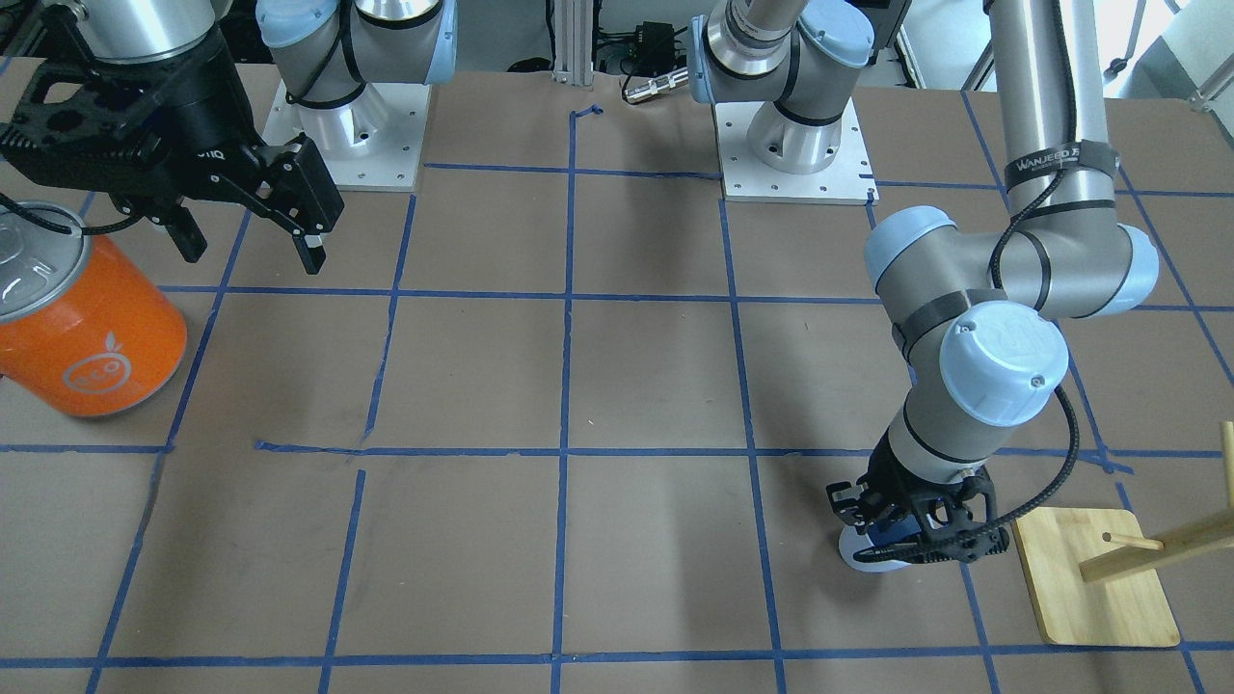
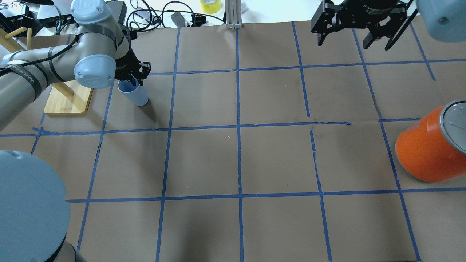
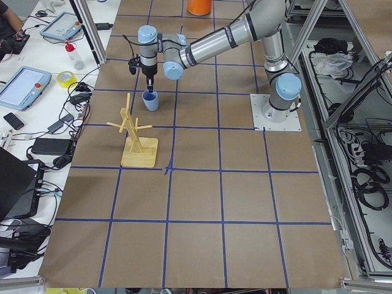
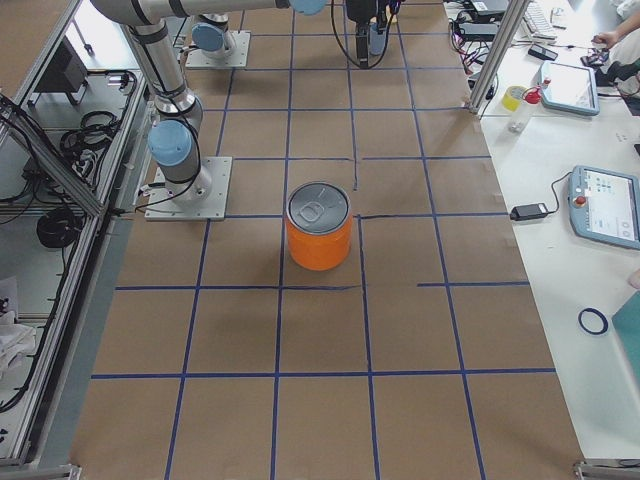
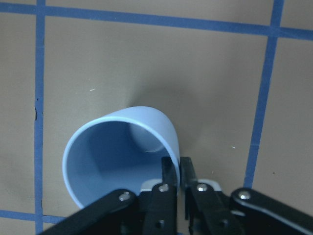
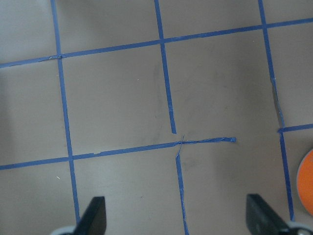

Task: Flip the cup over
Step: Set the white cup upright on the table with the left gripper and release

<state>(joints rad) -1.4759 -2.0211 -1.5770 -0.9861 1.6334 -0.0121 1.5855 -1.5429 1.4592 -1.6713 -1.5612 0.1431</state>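
A: What crowds the cup?

B: Only the wooden rack. Its base lies just beside the cup, on the robot's left. The orange can stands well apart at the table's right end, and several taped squares run between them. One more row of squares lies between the cup and the operators' edge.

A: And the grippers?

B: The left gripper comes straight down and pinches the cup's wall at the rim, one finger inside and one outside, nearly closed. The right gripper hangs above the table's right part, fingers spread wide, holding nothing.

A: How does the cup look?

B: Pale blue, smooth, tapered, mouth up. In the left side view it seems to stand on the table.

A: The surface?

B: Brown paper gridded with blue tape, ragged in places. Beside it is a bench with a touchscreen pendant, cables and a yellow tape roll.
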